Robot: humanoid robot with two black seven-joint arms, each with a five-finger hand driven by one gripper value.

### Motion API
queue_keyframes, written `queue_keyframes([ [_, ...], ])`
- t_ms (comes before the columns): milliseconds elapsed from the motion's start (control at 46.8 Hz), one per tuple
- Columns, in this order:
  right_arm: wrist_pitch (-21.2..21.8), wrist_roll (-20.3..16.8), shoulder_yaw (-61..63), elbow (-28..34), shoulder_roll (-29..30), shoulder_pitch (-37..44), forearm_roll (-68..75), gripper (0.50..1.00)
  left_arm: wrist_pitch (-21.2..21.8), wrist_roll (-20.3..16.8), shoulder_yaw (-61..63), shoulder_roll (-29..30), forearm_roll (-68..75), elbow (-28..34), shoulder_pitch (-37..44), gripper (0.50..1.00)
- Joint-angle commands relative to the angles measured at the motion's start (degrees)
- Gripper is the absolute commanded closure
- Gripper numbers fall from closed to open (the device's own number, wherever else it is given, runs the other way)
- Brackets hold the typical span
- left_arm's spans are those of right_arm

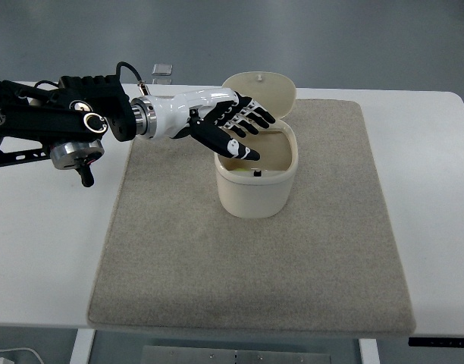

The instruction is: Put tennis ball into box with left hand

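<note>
One left hand point(230, 121) over the box point(256, 178) rim at its 10 o'clock, fingers spread, holding nothing; tennis ball point(240, 170) sits inside, lid point(260, 91) open at 12

The left hand point(217, 121) has a glossy white plastic shell and black fingers point(251, 117) with a smooth, slightly shiny finish. Its arm point(58, 121) at 9 o'clock is matt black with polished metal fittings. The box point(257, 171) is smooth cream plastic. The mat point(255, 258) is rough beige fabric. The table point(42, 250) is smooth, matt white.
</note>
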Motion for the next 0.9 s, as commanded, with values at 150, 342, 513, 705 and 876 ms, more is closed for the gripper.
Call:
queue_keyframes([
  [150,0.0,0.0,0.0,0.0,0.0,0.0,0.0,0.562,-0.2,0.0,-3.5,0.0,-0.4,-0.5,0.3,0.688],
  [342,0.0,0.0,0.0,0.0,0.0,0.0,0.0,0.562,-0.8,0.0,-7.8,-0.6,-0.5,-3.4,0.2,0.658],
  [513,0.0,0.0,0.0,-0.1,0.0,0.0,0.0,0.562,-0.7,-0.7,-13.5,-2.5,-0.5,-4.3,1.1,0.651],
  [705,0.0,0.0,0.0,-0.1,0.0,0.0,0.0,0.562,3.0,-1.9,-41.8,-2.5,-1.3,5.3,15.5,0.662],
  [876,0.0,0.0,0.0,0.0,0.0,0.0,0.0,0.562,-3.8,-2.0,-66.2,-8.8,-1.2,25.5,30.8,0.66],
])
